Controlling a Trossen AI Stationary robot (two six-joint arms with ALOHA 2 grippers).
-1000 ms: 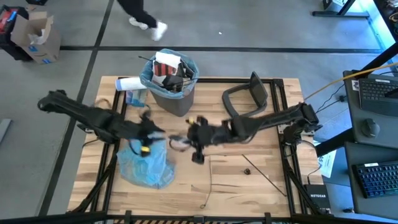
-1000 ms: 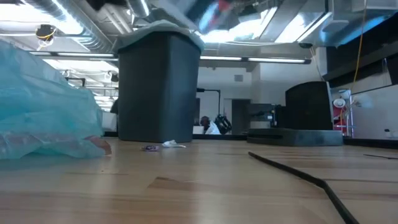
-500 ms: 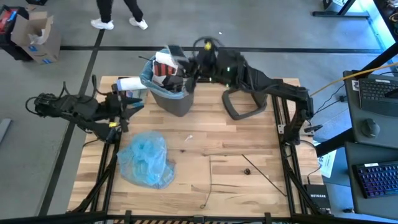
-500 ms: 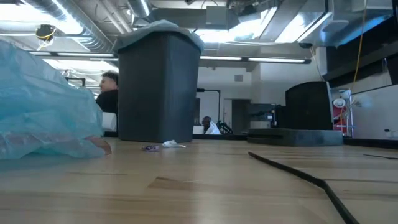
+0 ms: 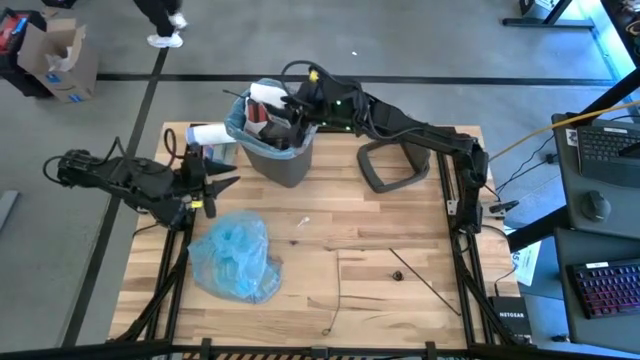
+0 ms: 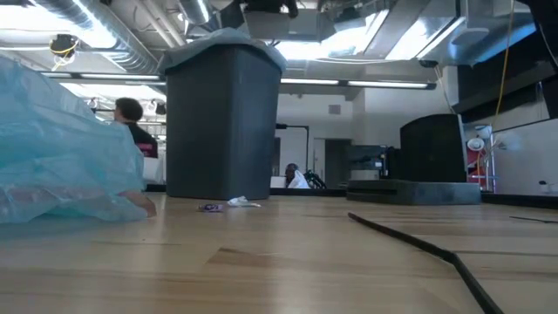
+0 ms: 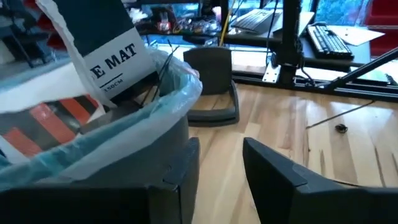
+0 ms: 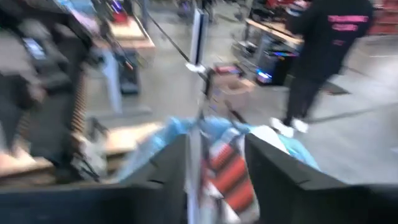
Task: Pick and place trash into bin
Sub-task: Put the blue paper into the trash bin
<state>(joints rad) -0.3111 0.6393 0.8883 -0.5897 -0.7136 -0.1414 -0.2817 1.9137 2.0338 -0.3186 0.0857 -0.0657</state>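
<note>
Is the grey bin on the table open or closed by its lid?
Open. The bin shows its trash piled above the blue liner, and the grey lid lies apart on the table.

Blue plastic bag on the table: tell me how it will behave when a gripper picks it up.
The blue plastic bag lies crumpled and translucent, so probably floppy and light. It would likely sag and stretch from one pinch point. Its thin film may slip between the fingers.

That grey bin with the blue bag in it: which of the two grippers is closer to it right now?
The right gripper: it hangs right over the bin, above the trash piled inside. The left gripper sits off to the bin's side, high over the table.
</note>
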